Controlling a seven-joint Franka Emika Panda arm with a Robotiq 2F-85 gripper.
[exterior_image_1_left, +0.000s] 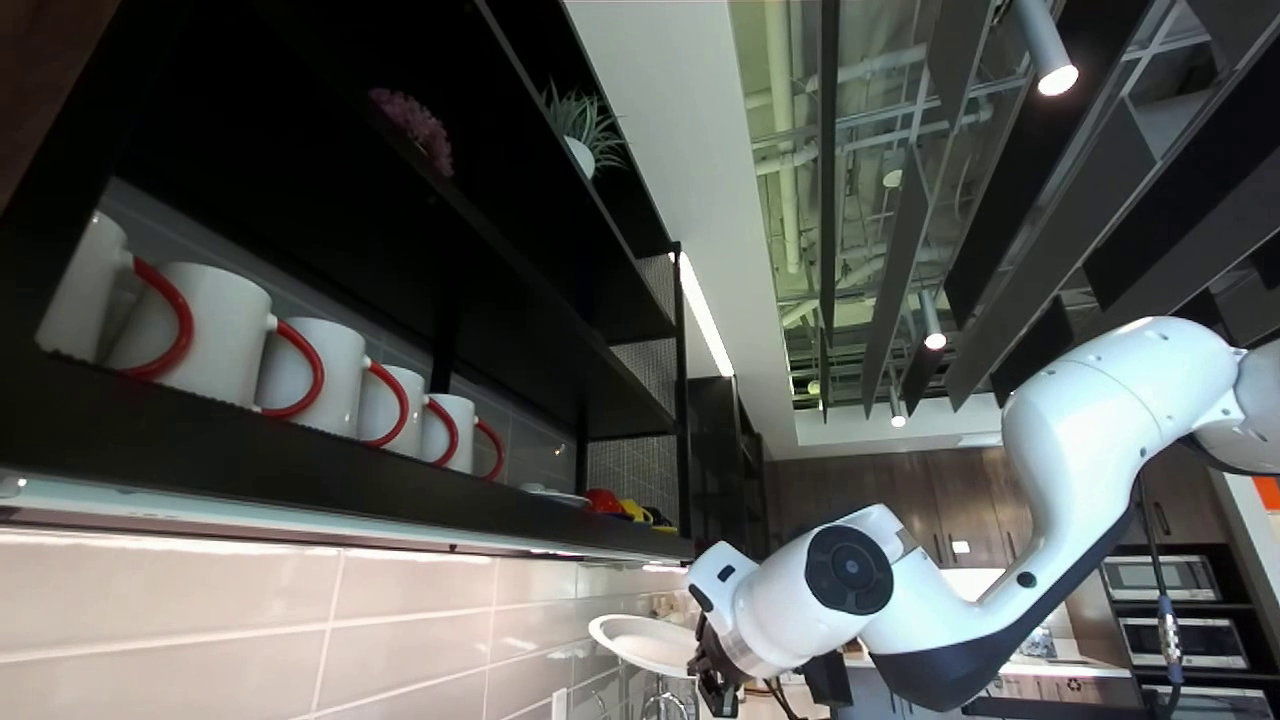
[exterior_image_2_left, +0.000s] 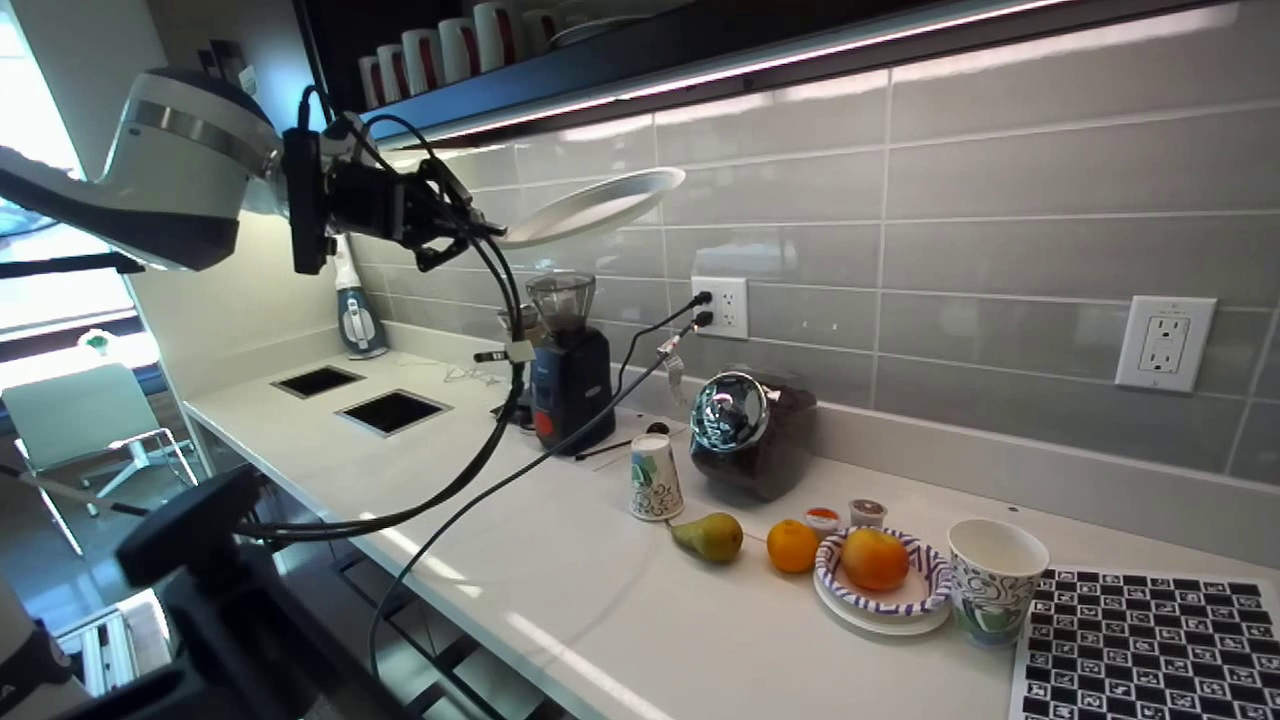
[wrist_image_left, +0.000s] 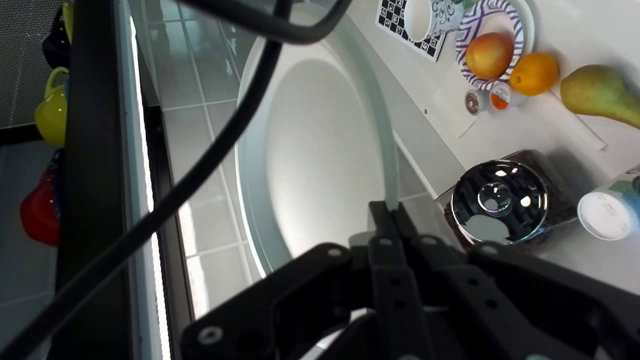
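The gripper (wrist_image_left: 391, 210) is pinching the white plate (wrist_image_left: 320, 160) by its rim, seemingly a carrying step. The next move is likely needing clearance from the shelf (wrist_image_left: 92, 200) above the gripper.

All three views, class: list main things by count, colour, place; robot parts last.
Shallow round plate: 1, white, gripped above white counter
Patterned paper cups: 2, white-green, counter
Pear: 1, green, counter
Patterned paper plate: 1, purple-white, atop white dish
Round fruits: 2, orange, paper plate and counter
Chrome-capped container: 1, dark brown, counter
Checkered board: 1, black-white, counter
Red-handled mugs: at least 5, white, on black shelf
Two-fingered gripper: 1, black, shut on shallow plate
Robot arm: 1, white, carrying gripper
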